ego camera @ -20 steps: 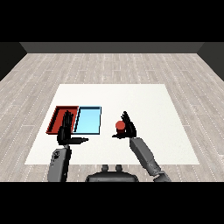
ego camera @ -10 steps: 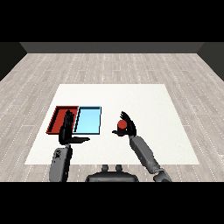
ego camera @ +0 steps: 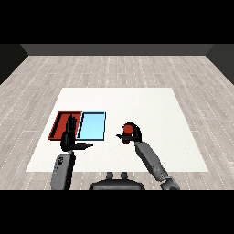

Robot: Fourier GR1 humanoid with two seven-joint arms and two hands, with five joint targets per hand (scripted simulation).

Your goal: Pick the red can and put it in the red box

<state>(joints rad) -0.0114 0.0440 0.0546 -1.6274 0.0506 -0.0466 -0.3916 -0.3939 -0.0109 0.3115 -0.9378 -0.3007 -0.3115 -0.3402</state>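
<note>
Two steps of the task appear open, going by the head view: the grasp looks about made, the carry and the drop are left. Nearest, the right hand (ego camera: pixel 133 135) sits at the end of its forearm with fingers and thumb curled round the red can (ego camera: pixel 127 130); the can's red top shows just above and to the left of the palm, black fingers wrapping its sides. Whether the can is off the white table (ego camera: pixel 151 105) or standing on it cannot be told from this angle. The left hand (ego camera: pixel 71 135) is well apart from the can, off to its left, fingers straight and pointing away from the robot, thumb stuck out sideways toward the right hand; it holds nothing. Beneath the left hand's fingers lies the red tray (ego camera: pixel 59 124), nothing visible in it, and touching that tray on the side nearer the right hand is the light blue tray (ego camera: pixel 93 126). Judgement: the can has to cross leftward past the blue tray to reach the red one.
</note>
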